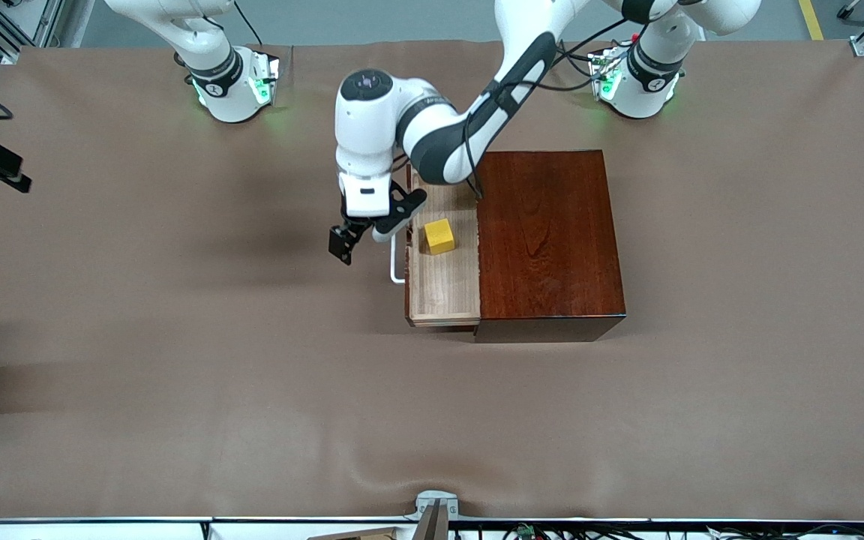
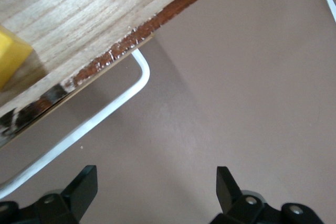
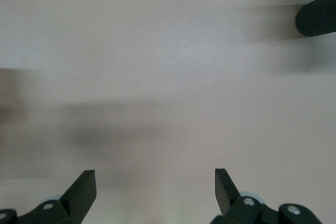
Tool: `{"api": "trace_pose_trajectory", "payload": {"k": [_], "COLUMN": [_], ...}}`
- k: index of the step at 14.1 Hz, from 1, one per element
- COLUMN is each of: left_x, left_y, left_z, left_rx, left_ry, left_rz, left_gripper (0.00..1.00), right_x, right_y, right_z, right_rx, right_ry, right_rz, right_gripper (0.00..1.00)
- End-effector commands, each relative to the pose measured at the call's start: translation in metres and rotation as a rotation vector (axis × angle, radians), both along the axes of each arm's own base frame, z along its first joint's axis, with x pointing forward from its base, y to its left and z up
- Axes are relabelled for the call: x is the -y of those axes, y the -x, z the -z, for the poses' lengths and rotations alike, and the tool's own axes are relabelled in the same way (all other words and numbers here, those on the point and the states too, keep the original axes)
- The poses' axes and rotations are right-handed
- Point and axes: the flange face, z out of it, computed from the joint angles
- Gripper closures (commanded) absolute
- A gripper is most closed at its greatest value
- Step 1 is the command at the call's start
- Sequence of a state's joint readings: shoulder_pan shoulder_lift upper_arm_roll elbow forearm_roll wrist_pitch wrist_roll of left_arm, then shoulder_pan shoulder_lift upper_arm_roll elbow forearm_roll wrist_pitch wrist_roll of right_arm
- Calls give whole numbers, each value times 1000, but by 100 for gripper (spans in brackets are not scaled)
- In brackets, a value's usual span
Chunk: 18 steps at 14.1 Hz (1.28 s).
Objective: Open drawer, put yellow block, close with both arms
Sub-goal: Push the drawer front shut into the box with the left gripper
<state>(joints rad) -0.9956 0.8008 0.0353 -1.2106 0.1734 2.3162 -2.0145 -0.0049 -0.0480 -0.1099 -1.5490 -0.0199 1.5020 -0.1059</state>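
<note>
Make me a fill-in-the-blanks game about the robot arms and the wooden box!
1. The yellow block sits inside the open ____.
2. The drawer's handle is colored ____.
3. The left gripper hangs over the table beside the handle with its fingers ____.
4. The right gripper is over the bare table and holds ____.

Missing words: drawer; white; open; nothing
</note>
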Motion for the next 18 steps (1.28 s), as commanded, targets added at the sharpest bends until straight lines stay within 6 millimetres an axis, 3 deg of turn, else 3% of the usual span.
{"api": "trace_pose_trajectory", "payload": {"k": [1, 8, 11, 13, 18], "left_x": [6, -17, -39, -48, -86], "left_y": [-2, -6, -25, -25, -50], "left_z": [7, 24, 18, 26, -1], "left_rx": [27, -54, -91, -122, -171], "left_ry": [-7, -160, -200, -255, -317], "left_rz": [-34, -71, -123, -134, -180], "left_gripper": [0, 0, 0, 0, 0], "right_x": [-5, -2, 0, -2, -3], "right_y": [-2, -2, 1, 0, 0], "right_z": [-9, -5, -2, -2, -2], "right_rx": [-6, -17, -46, -46, -48], "right_ry": [43, 59, 56, 56, 55], "right_rz": [-26, -23, -22, -25, -26], "right_gripper": [0, 0, 0, 0, 0]}}
